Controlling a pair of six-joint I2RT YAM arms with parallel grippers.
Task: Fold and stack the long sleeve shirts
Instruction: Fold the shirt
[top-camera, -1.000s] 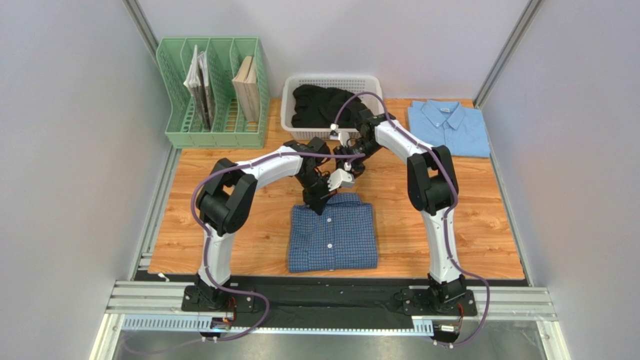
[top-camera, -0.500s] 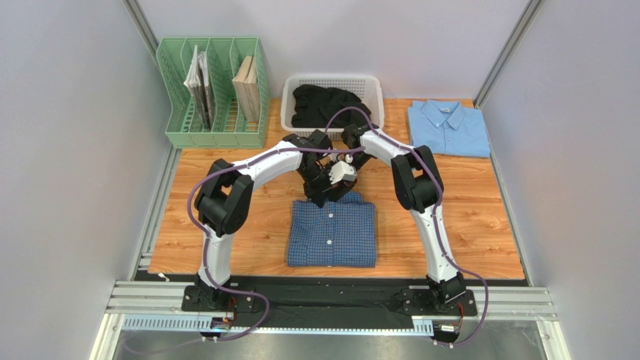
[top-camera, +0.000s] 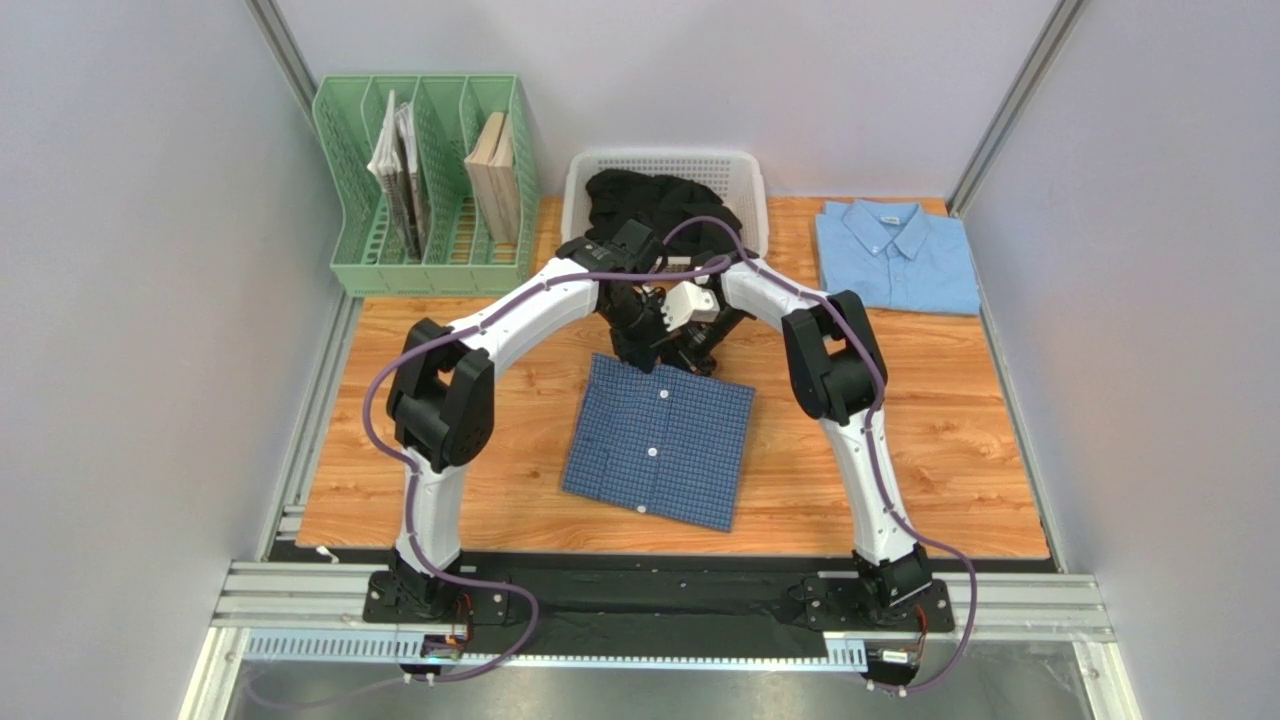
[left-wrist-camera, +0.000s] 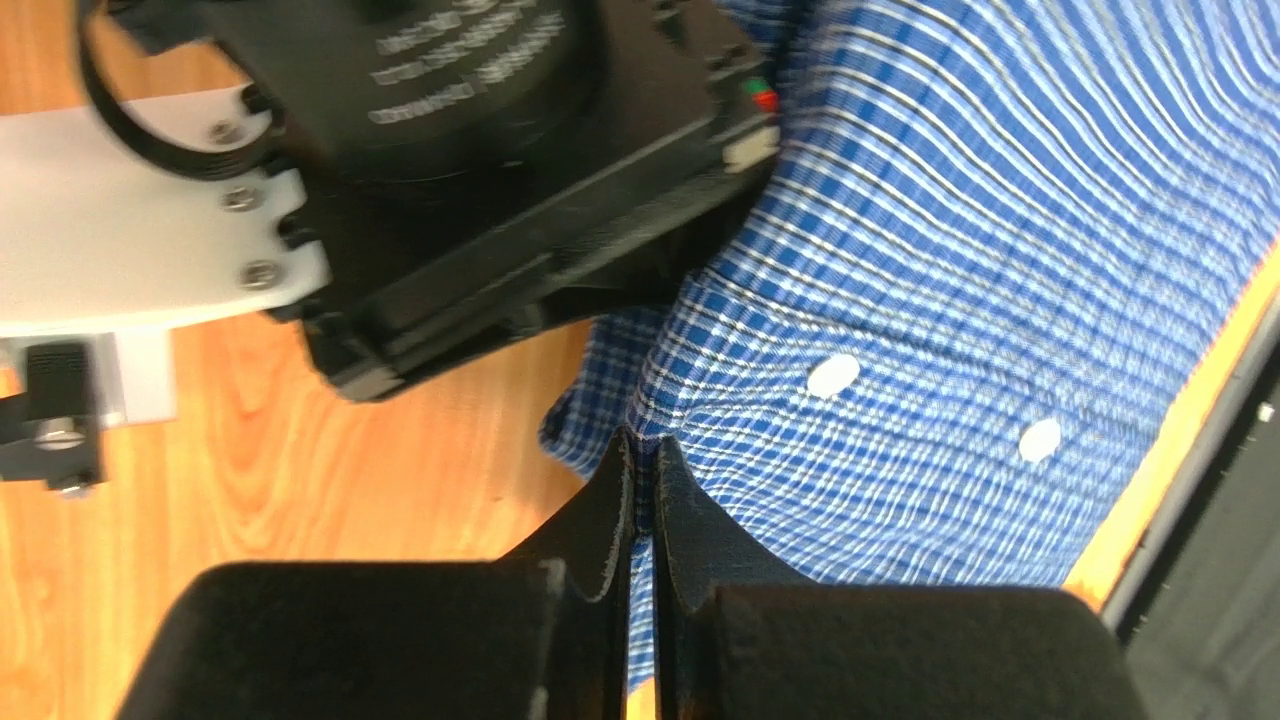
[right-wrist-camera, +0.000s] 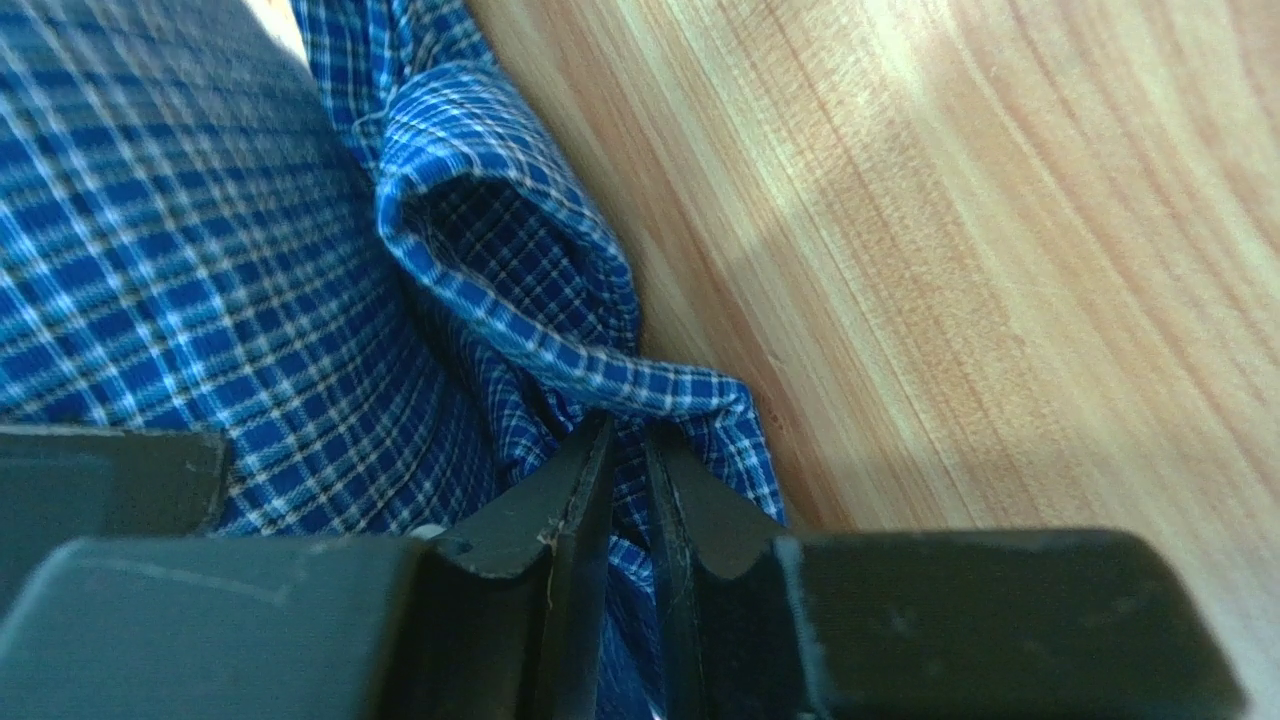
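At six o'clock, along the near edge, both arm bases are sitting on a metal rail (top-camera: 661, 608). Just beyond, around the centre of the wooden table (top-camera: 962, 450), the dark blue checked shirt (top-camera: 658, 443) is lying folded with its button placket up. It is lying skewed, one near corner pointing toward five o'clock. Its far edge, toward twelve o'clock, is disappearing beneath the two grippers, which are working close together.

The left gripper (left-wrist-camera: 640, 450) is coming in from eleven o'clock. Its jaws are pressing fully together, the tips meeting on the shirt's edge, with two white buttons (left-wrist-camera: 831, 374) showing just beside them. The right gripper (right-wrist-camera: 628, 435) is coming in from one o'clock. Its jaws are standing at a narrow slit, pinching a rolled fold of the same checked cloth, with bare wood showing alongside.

Farther back at twelve o'clock, a white basket (top-camera: 574, 225) is holding a dark garment (top-camera: 654, 203). At ten o'clock, a green file rack (top-camera: 349, 180) is holding books (top-camera: 493, 158) upright. At two o'clock, the light blue shirt (top-camera: 896, 255) is lying folded flat, collar toward the far wall, well apart from the checked one.
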